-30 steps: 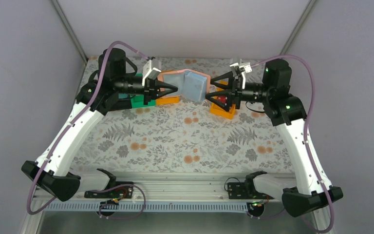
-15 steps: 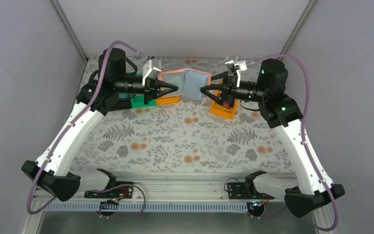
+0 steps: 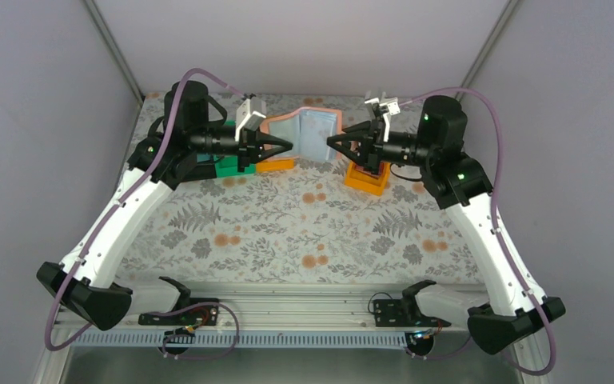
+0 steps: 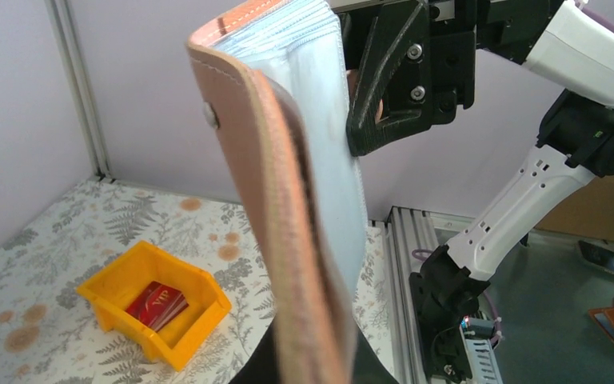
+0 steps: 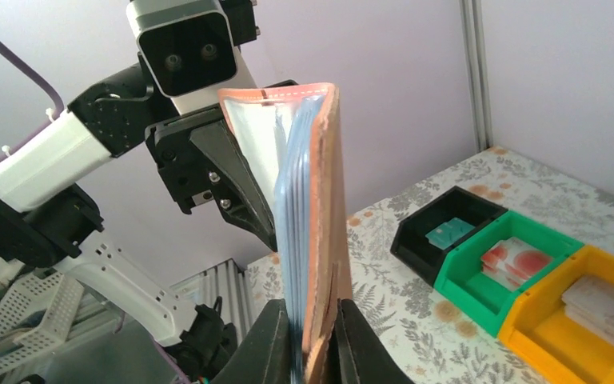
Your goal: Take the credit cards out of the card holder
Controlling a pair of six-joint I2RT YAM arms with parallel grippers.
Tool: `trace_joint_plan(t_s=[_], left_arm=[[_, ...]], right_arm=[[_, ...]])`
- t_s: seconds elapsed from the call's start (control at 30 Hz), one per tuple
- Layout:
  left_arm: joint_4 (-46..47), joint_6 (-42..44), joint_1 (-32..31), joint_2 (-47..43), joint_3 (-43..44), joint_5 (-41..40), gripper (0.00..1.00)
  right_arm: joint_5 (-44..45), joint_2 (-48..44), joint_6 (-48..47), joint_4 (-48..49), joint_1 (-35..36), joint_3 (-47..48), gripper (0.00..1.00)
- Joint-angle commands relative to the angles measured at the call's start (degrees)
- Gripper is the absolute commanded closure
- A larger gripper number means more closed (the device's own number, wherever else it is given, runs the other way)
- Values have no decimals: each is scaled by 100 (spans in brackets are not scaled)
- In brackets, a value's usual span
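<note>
The card holder (image 3: 308,128) hangs open like a book above the back of the table, brownish-pink outside with pale blue sleeves inside. My left gripper (image 3: 289,146) is shut on its left cover (image 4: 288,208). My right gripper (image 5: 313,352) is shut on the other half (image 5: 320,224), one finger against the blue sleeves and one against the cover. Both wrist views show the sleeves edge-on, so any credit cards inside are hidden. A dark red card (image 4: 157,304) lies in an orange bin (image 4: 128,280). A teal card (image 5: 448,233) lies in the black bin (image 5: 416,240).
A green bin (image 5: 480,300) holds whitish-pink cards (image 5: 516,260), and beside it an orange bin (image 5: 544,340) holds pale cards (image 5: 604,300). From above, the green bin (image 3: 225,166) sits under the left arm and the other orange bin (image 3: 365,178) under the right gripper. An aluminium rail runs along the near edge.
My right gripper moved left to the card holder and closed from wide open onto its right half. The holder now spreads slightly narrower between both grippers. The left gripper kept its grip.
</note>
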Motion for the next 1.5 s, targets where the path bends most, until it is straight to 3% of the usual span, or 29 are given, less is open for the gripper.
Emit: trace_joint_plan(t_s=[0.0, 0.1, 0.27, 0.37, 0.4, 0.57, 0.7, 0.9, 0.97, 1.07, 1.3, 1.37, 1.47], left_arm=[[359, -183, -116, -60, -87, 105, 98], [378, -176, -218, -27, -98, 80, 93], [427, -233, -252, 0, -121, -159, 30], [597, -488, -276, 38, -197, -456, 5], [622, -526, -292, 65, -213, -588, 3], [605, -546, -332, 164, -203, -1281, 3], [558, -480, -341, 172, -223, -1523, 12], [416, -305, -337, 124, -202, -1354, 52], [326, -137, -332, 52, -198, -1038, 53], [170, 47, -332, -51, -231, -806, 43], [67, 144, -94, -144, -214, -915, 42], [81, 100, -46, -169, -217, -1052, 44], [135, 16, -36, -146, -219, -1148, 57]], right_arm=[[78, 199, 184, 340, 289, 38, 95], [206, 258, 243, 507, 489, 53, 96], [576, 299, 358, 550, 665, 88, 96], [675, 410, 494, 712, 882, 101, 96], [745, 459, 482, 700, 973, 142, 96], [1001, 626, 373, 557, 1273, 469, 96], [998, 687, 339, 517, 1460, 576, 96], [928, 591, 96, 443, 1536, 627, 96], [1215, 449, -43, 267, 1481, 587, 96], [1286, 436, -123, -90, 1331, 645, 96], [1139, 445, -152, -221, 1279, 758, 96], [1098, 436, -163, -227, 1279, 779, 96], [1009, 459, -162, -254, 1279, 787, 96]])
